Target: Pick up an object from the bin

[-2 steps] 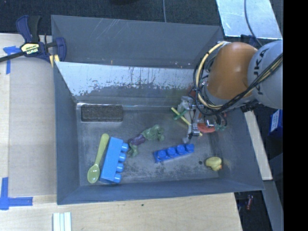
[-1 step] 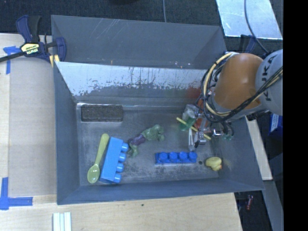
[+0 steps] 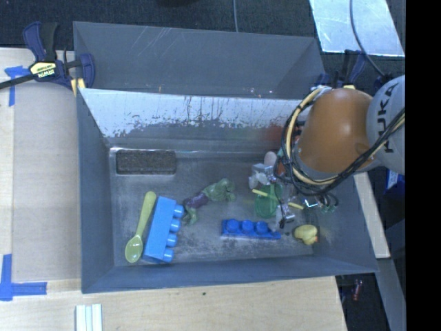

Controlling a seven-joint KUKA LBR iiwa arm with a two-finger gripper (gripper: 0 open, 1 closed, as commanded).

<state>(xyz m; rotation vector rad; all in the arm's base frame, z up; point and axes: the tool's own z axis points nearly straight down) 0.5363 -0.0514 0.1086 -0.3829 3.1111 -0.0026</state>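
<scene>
1. The tool (image 3: 278, 205) is hanging low over the right part of the grey bin's (image 3: 96, 185) floor, under the arm's orange cover (image 3: 334, 133). Whether it is released or clenched cannot be told.
2. A small green piece (image 3: 264, 204) is lying just beside the tool, on its left. Whether the two are touching cannot be told.
3. 1 pale grey piece (image 3: 260, 176) is lying just behind the green piece.
4. 2 blue toy bricks are lying in the bin. 1 long studded brick (image 3: 249, 227) is lying just in front of the tool, and 1 wide brick (image 3: 164, 228) is lying well apart at the left.
5. 1 yellow-green spoon (image 3: 140, 230) is lying against the wide brick's left side.
6. 1 small yellow lump (image 3: 306, 234) is lying near the tool, at the front right.
7. 1 green and purple toy (image 3: 213, 193) is lying between the wide brick and the tool.
8. 1 dark rectangular pad (image 3: 145, 161) is lying by the back wall at the left.
</scene>
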